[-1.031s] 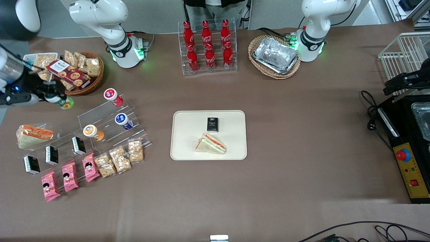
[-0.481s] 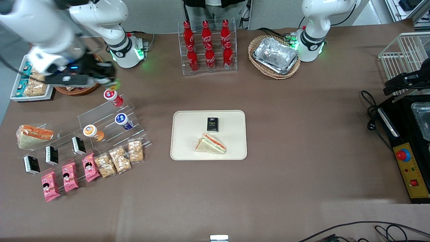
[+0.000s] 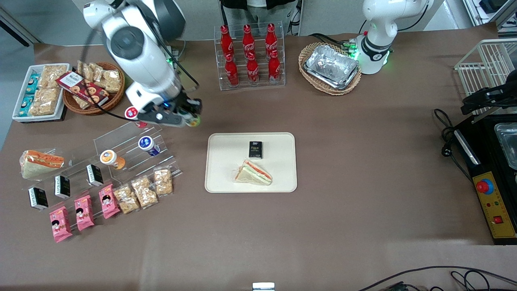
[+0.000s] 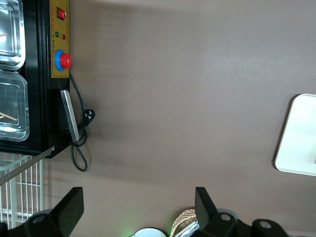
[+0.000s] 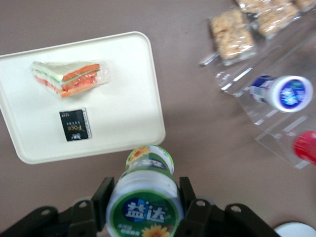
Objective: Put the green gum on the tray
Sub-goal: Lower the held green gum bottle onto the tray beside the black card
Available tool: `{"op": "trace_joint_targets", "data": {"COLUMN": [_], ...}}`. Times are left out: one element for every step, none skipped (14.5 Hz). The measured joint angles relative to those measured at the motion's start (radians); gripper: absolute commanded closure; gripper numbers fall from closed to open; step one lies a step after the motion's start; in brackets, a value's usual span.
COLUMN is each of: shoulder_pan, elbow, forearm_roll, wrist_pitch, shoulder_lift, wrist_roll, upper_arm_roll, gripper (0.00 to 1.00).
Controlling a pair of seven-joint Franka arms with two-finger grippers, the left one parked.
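The green gum [image 5: 145,197], a white bottle with a green-and-white lid, is clamped between my gripper's [image 5: 144,195] black fingers. In the front view my gripper [image 3: 190,118] carries the green gum [image 3: 194,121] above the brown table, just off the tray's [image 3: 226,178] corner that is farthest from the camera, toward the working arm's end. The cream-white tray [image 5: 128,98] holds a wrapped sandwich [image 3: 253,173] and a small black packet [image 3: 255,149].
A clear acrylic stand [image 3: 121,139] holds red-lidded [image 3: 131,112], blue-lidded [image 3: 146,144] and orange-lidded [image 3: 109,157] bottles. Snack packets [image 3: 141,192], pink packets and small black boxes lie nearer the camera. A cola rack [image 3: 249,56], wicker baskets and a foil tray [image 3: 331,66] stand farther off.
My gripper has swept with the green gum from the working arm's end of the table, past the wicker basket and the acrylic stand, to just beside the tray's corner.
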Motion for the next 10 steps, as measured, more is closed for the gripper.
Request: {"op": "trace_joint_targets", "data": {"shoulder_pan": [0.005, 0.013, 0.019, 0.024, 0.028, 0.034, 0.042, 0.052, 0.064, 0.077], "elbow": [-0.034, -0.066, -0.09, -0.106, -0.113, -0.117, -0.119, -0.12, -0.12, -0.12], "forearm_roll": [0.0, 0.0, -0.003, -0.016, -0.048, -0.089, -0.13, -0.161, -0.178, -0.196], "wrist_pitch": [0.07, 0.139, 0.196, 0.242, 0.281, 0.321, 0.361, 0.402, 0.438, 0.466], "shoulder_lift": [0.022, 0.048, 0.077, 0.11, 0.148, 0.19, 0.234, 0.276, 0.313, 0.346], "wrist_roll": [0.012, 0.018, 0.023, 0.03, 0.041, 0.066, 0.1, 0.13, 0.155, 0.181], "upper_arm_roll": [0.005, 0.006, 0.006, 0.006, 0.006, 0.005, 0.005, 0.005, 0.005, 0.005], "gripper": [0.87, 0.87, 0.87, 0.87, 0.87, 0.87, 0.87, 0.87, 0.87, 0.87]}}
